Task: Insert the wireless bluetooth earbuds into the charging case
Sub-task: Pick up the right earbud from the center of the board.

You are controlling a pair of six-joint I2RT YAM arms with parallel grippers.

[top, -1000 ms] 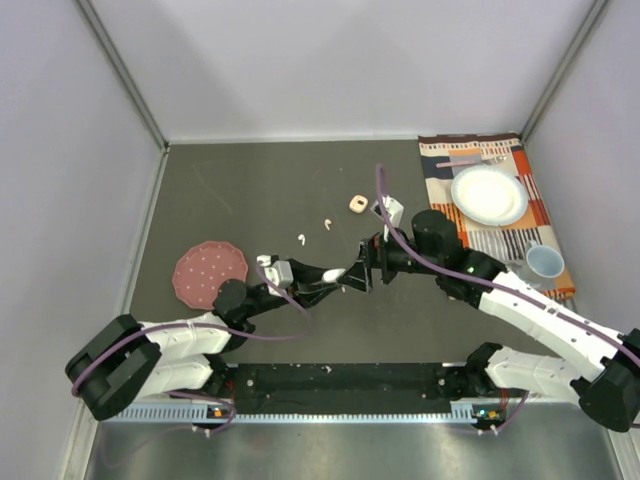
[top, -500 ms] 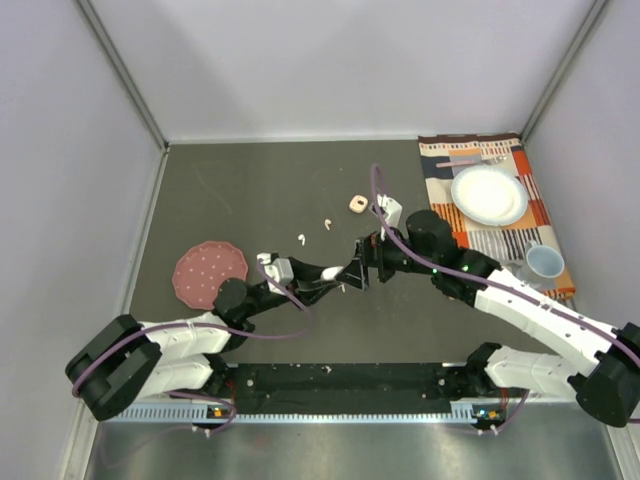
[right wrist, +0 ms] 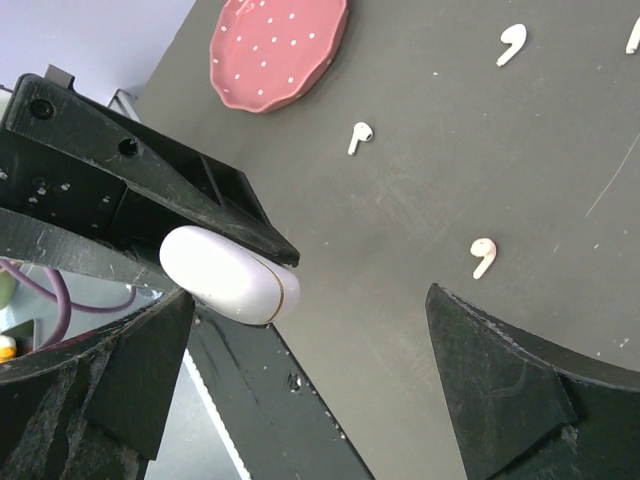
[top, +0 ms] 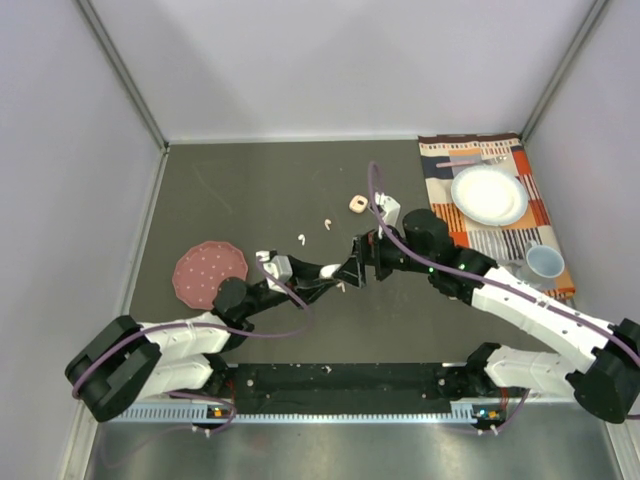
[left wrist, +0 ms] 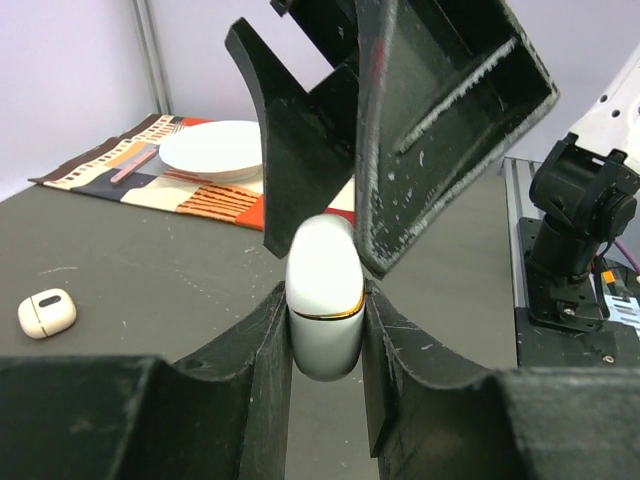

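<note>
My left gripper (left wrist: 326, 292) is shut on a white charging case (left wrist: 324, 300), lid closed along its gold seam, held well above the table's middle (top: 330, 270). My right gripper (right wrist: 310, 300) is open and faces it, one finger on either side of the case's free end (right wrist: 228, 275). I cannot tell if they touch it. Four tiny earbuds (right wrist: 483, 255) (right wrist: 358, 135) (right wrist: 512, 42) lie loose on the dark table beyond. In the top view two earbuds (top: 301, 239) (top: 326, 224) lie behind the grippers (top: 343, 272).
A second small case, cream with a dark opening (left wrist: 46, 312), lies farther back (top: 356, 204). A pink dotted plate (top: 209, 272) sits at the left. At the right, a striped placemat (top: 520, 175) carries a white plate (top: 489, 194), with a cup (top: 545, 262) at its near end.
My right gripper has slid a little left, bringing its open fingers around the case's end. The left gripper keeps its hold and has barely shifted.
</note>
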